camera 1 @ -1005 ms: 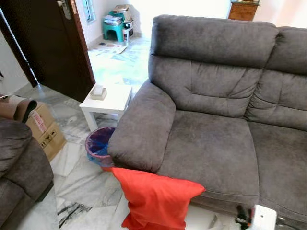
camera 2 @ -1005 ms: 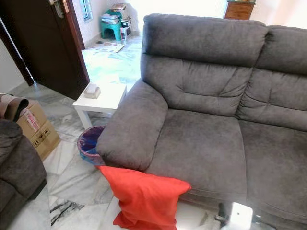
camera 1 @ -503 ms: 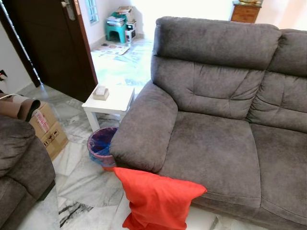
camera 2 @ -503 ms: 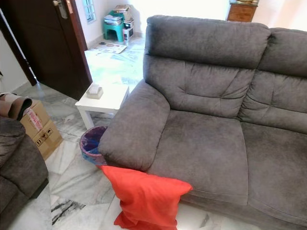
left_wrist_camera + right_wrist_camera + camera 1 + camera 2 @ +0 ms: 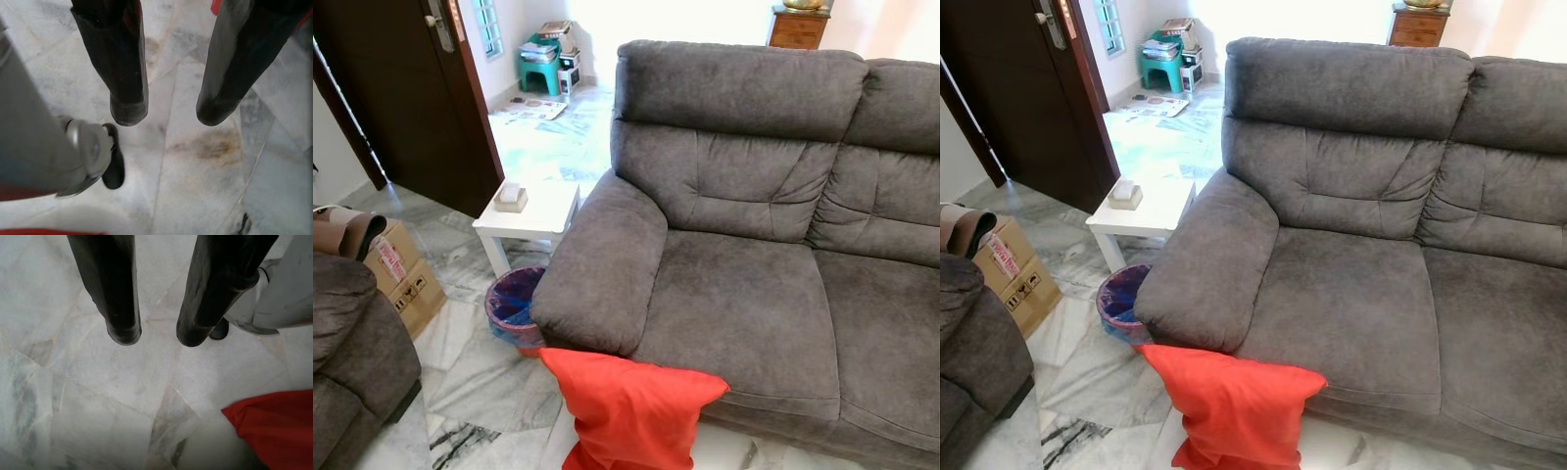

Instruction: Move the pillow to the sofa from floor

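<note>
A red pillow (image 5: 631, 406) stands on the marble floor, leaning against the front of the grey sofa (image 5: 744, 304) just below its left armrest (image 5: 602, 264). A corner of the red pillow (image 5: 274, 428) also shows in the right wrist view. My left gripper (image 5: 168, 110) hangs over the bare marble floor, open with nothing between its fingers. My right gripper (image 5: 155, 335) also hangs over the floor, open and holding nothing, with the pillow a short way off.
A small white side table (image 5: 543, 211) with a tissue box (image 5: 512, 196) stands left of the armrest, a blue-lined bin (image 5: 514, 304) in front of it. A cardboard box (image 5: 406, 274) and a second grey sofa (image 5: 352, 362) sit at the left. A dark door (image 5: 411, 88) stands open behind.
The camera has shifted slightly. A white and black part of my right arm at the lower right a second ago has dropped out of the eye views. The pillow has not moved.
</note>
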You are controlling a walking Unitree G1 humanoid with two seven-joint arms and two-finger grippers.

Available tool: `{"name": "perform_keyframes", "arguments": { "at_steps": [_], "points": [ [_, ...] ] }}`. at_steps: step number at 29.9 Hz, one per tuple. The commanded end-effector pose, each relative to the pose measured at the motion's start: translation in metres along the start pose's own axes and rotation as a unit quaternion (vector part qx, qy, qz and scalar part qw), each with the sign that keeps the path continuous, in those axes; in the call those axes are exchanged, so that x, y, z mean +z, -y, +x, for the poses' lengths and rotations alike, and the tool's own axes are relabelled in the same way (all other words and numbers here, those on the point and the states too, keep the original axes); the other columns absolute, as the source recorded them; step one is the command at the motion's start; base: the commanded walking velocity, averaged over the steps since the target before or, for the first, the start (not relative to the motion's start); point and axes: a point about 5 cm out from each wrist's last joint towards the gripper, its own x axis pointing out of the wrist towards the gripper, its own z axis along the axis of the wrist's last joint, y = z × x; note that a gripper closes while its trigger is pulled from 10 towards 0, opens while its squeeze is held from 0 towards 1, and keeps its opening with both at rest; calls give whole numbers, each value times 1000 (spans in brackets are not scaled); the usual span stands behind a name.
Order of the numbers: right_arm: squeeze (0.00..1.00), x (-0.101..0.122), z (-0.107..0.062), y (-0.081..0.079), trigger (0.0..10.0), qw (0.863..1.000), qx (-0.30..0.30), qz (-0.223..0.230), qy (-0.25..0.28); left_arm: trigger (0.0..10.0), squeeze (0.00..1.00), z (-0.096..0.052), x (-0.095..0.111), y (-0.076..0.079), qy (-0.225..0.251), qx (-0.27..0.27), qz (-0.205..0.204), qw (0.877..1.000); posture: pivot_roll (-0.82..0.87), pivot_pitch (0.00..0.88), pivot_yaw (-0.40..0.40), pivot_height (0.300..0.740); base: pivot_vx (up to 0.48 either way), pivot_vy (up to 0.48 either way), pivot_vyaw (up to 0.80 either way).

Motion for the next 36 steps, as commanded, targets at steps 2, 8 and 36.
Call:
{"name": "perform_keyframes", "arguments": {
  "at_steps": [2,8,36],
  "points": [
    [0,-4,-1,-2,10000,1000,1,4,-8,10000,0,-3,-8,-6,-14,5,0,1000,82,24,28,740,0,0,0],
    [0,-8,-2,2,10000,1000,7,-8,-14,10000,0,-2,-7,-4,-11,-1,-5,1000,82,32,28,740,44,0,0],
    [0,0,1,-14,10000,1000,22,8,-5,10000,0,0,0,0,-5,-2,-15,1000,100,65,23,740,236,0,0]
  ]
}}
